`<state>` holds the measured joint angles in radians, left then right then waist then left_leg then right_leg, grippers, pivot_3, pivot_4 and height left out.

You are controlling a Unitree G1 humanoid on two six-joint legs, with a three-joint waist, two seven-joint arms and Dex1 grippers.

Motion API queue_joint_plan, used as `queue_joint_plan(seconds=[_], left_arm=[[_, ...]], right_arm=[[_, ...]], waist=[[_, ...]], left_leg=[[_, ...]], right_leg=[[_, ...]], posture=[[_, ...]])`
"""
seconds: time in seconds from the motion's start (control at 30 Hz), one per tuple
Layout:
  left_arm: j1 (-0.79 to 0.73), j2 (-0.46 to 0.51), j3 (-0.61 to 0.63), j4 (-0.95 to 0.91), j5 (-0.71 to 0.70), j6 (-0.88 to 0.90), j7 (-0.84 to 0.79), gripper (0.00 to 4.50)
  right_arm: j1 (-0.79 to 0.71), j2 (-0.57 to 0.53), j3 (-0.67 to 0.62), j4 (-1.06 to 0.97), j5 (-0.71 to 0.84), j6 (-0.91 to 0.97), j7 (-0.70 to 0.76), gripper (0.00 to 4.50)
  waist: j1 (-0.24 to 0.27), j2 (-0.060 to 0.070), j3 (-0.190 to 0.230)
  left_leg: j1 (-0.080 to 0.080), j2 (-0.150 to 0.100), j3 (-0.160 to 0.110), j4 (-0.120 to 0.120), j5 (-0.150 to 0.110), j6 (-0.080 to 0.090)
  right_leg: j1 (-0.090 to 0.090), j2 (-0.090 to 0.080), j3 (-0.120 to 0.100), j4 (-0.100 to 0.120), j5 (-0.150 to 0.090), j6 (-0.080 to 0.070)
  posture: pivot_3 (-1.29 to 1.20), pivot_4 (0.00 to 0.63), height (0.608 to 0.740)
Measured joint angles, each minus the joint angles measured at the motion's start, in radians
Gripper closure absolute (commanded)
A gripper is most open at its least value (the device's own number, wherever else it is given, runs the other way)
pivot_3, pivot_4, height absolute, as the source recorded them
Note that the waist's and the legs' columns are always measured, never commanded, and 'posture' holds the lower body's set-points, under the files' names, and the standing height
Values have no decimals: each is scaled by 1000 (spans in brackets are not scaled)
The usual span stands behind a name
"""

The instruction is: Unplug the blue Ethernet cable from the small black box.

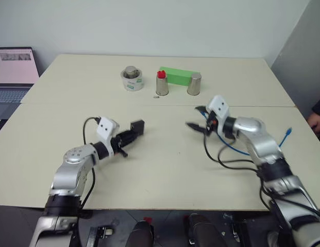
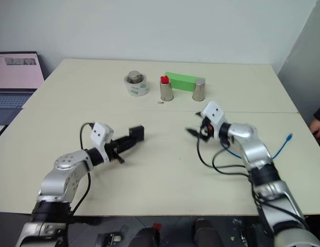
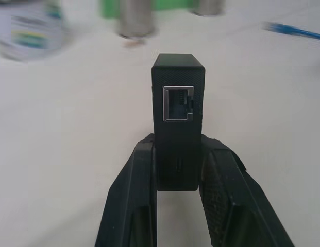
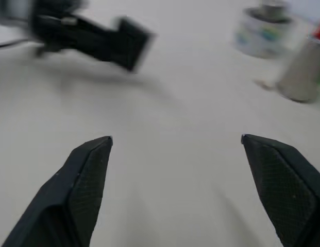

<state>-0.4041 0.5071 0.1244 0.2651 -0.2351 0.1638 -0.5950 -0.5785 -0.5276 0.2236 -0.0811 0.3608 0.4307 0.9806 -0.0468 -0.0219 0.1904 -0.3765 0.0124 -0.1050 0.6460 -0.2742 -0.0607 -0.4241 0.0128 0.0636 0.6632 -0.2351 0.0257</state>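
From the head camera, the left gripper (image 1: 133, 130) is clamping the small black box (image 1: 137, 126), a matte block, above the table's (image 1: 165, 170) near half. The blue Ethernet cable (image 1: 287, 135), thin and glossy, is lying unplugged toward the right edge. The left wrist camera is showing the box's empty metal-rimmed socket (image 3: 178, 103). The right wrist camera is showing the right gripper (image 4: 175, 144) spread wide, its ridged fingers (image 4: 87, 170) holding nothing.

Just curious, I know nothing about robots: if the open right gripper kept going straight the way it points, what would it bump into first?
Probably the small matte black box held in the left gripper, though depth is hard to judge.
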Motion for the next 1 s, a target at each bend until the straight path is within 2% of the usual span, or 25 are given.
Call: queue_joint_plan(seconds=[0.07,0.23,0.3,0.4,0.43,0.53,0.63,0.67,0.7,0.83,1.0], left_arm=[[-24,-31,1,66,32,-91,51,3728],[-57,-122,2,226,50,-181,128,3728],[-76,-141,2,295,60,-226,153,3015],[-107,-151,20,385,66,-276,193,2407],[-107,-154,22,393,63,-289,192,2336],[-93,-158,34,392,52,-308,182,1616],[-38,-155,41,331,49,-301,177,923],[-9,-153,40,291,50,-292,181,861],[34,-142,38,232,53,-265,183,544],[174,-76,35,15,55,-133,168,544],[350,95,44,-250,-21,84,23,544]], right_arm=[[7,2,11,-77,14,48,-3,387],[9,21,51,-112,-22,81,-31,387],[12,24,63,-113,-32,83,-41,353],[14,27,71,-113,-60,82,-53,353],[15,27,71,-113,-66,82,-59,353],[15,29,71,-113,-75,82,-70,353],[18,29,71,-113,-80,82,-76,353],[19,28,71,-113,-86,82,-81,353],[19,31,71,-113,-86,82,-87,353],[40,26,52,-114,-87,83,-107,353],[80,-13,-32,-113,-85,86,-145,353]], waist=[[-1,0,0],[9,0,0],[12,0,0],[13,-1,0],[13,0,-1],[11,0,-1],[4,1,-2],[2,1,-2],[-4,1,-2],[-14,1,-2],[-12,2,-1]], left_leg=[[1,-1,0,1,0,0],[2,-2,0,2,1,-1],[2,-2,0,2,1,-1],[2,-2,0,2,1,0],[2,-2,0,2,1,-1],[3,-1,0,1,1,-1],[5,-1,2,0,1,-1],[6,-1,2,0,1,0],[6,0,3,0,1,0],[8,0,5,-1,1,0],[8,0,7,-1,1,0]], right_leg=[[1,0,0,0,-1,1],[3,0,0,0,-1,5],[3,0,0,0,0,5],[3,0,0,0,0,5],[3,0,0,0,0,4],[3,0,0,0,0,4],[4,0,2,0,0,4],[5,0,2,1,0,4],[4,0,3,0,0,4],[5,0,5,1,-1,5],[4,1,6,1,-1,5]], posture=[[0,150,740],[0,150,740],[0,150,740],[0,150,740],[0,150,740],[0,150,740],[0,150,740],[0,150,740],[0,150,740],[0,150,740],[0,150,740]])
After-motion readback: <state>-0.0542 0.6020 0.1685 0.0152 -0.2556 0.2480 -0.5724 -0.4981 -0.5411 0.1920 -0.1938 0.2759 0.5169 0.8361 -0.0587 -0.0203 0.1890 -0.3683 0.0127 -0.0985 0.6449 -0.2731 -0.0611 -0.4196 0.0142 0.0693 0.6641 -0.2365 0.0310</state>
